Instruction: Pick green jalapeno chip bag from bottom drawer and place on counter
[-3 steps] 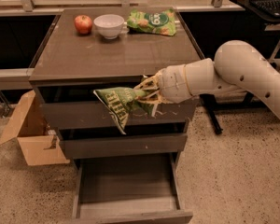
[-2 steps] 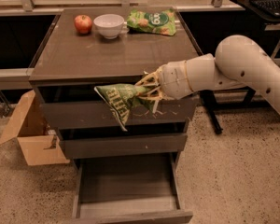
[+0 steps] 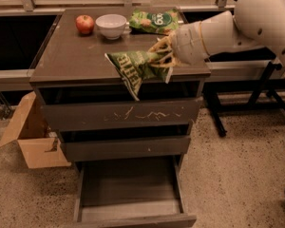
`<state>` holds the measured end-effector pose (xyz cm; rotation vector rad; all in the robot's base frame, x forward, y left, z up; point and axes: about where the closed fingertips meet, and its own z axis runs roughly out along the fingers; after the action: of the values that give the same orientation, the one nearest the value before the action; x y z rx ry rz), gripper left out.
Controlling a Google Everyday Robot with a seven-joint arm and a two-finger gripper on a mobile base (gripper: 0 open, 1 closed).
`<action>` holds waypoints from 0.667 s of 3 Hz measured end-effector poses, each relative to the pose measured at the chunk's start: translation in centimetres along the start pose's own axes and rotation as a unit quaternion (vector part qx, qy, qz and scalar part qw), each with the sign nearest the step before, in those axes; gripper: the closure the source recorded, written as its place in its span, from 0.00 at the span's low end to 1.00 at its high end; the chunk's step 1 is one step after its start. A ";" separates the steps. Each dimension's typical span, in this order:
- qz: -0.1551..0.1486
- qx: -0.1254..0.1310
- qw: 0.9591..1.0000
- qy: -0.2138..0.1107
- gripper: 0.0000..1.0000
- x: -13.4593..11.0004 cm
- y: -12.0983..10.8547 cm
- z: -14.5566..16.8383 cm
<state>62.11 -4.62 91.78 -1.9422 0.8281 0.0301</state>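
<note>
The green jalapeno chip bag (image 3: 133,68) is dark green with pale lettering. It hangs from my gripper (image 3: 157,60), which is shut on the bag's right end. The bag is held in the air over the front right part of the counter (image 3: 71,61), its lower corner dangling past the counter's front edge. My white arm (image 3: 228,27) reaches in from the right. The bottom drawer (image 3: 128,189) is pulled out below, its floor bare.
On the counter's back edge lie a red apple (image 3: 84,23), a white bowl (image 3: 110,25) and a flatter bright-green bag (image 3: 154,20). The top drawer front (image 3: 118,114) has white scratches. A cardboard box (image 3: 31,137) stands on the floor at the left. Black table legs (image 3: 270,89) stand at the right.
My gripper has lifted the bag up and to the right, from in front of the top drawer to above the counter's front edge.
</note>
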 end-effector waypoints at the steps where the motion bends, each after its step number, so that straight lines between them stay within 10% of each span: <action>1: 0.006 0.010 1.000 0.010 1.00 1.6 -3.7 -1.3; 2: 0.046 0.055 0.997 0.015 1.00 7.0 -7.4 -1.2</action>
<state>71.27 -7.24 95.69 -1.8054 0.9193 0.0094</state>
